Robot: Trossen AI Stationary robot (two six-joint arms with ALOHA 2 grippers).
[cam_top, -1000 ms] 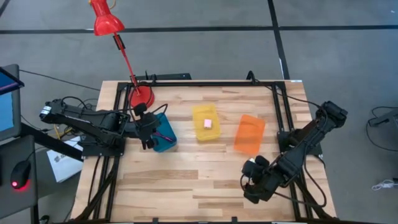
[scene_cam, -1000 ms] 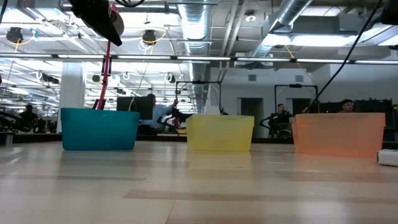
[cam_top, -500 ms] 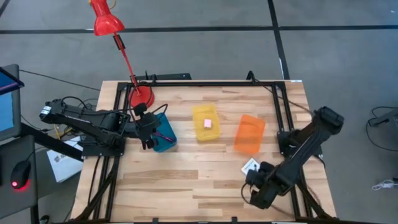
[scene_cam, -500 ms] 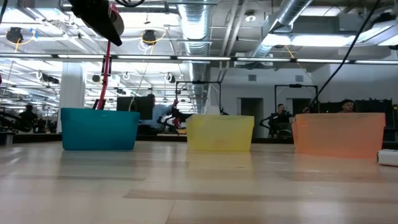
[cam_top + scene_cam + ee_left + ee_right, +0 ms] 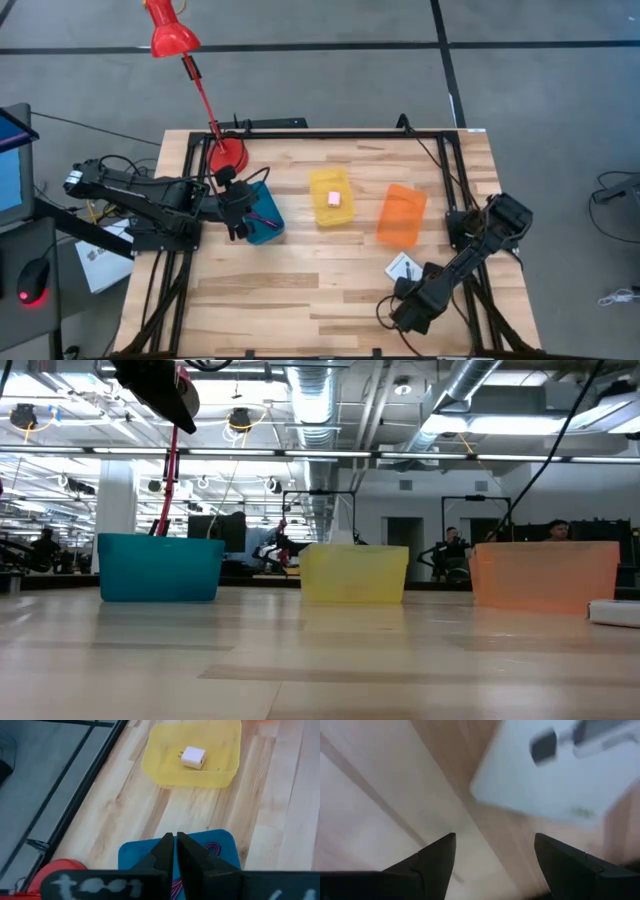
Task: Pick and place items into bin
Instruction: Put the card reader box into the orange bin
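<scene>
The white square card (image 5: 403, 267) with a black mark lies flat on the table near the orange bin (image 5: 401, 215). It also shows in the right wrist view as the card (image 5: 555, 770) and at the low view's right edge as the card (image 5: 615, 612). My right gripper (image 5: 495, 837) is open and stands just on the near side of the card, clear of it (image 5: 408, 296). The pale pink cube (image 5: 193, 757) lies in the yellow bin (image 5: 331, 197). The purple-pink cord (image 5: 215, 850) lies in the blue bin (image 5: 264, 218). My left gripper (image 5: 175, 836) is shut and hovers over that bin (image 5: 238, 214).
Three bins stand in a row across the table's middle: blue (image 5: 160, 567), yellow (image 5: 355, 573), orange (image 5: 545, 575). A red desk lamp's base (image 5: 227, 155) sits at the far left corner. Bare wood lies along the table's near side.
My right gripper has drawn back toward the table's near edge, away from the orange bin. The white card, covered by the gripper a second ago, now lies in the open on the table. The left arm has kept still.
</scene>
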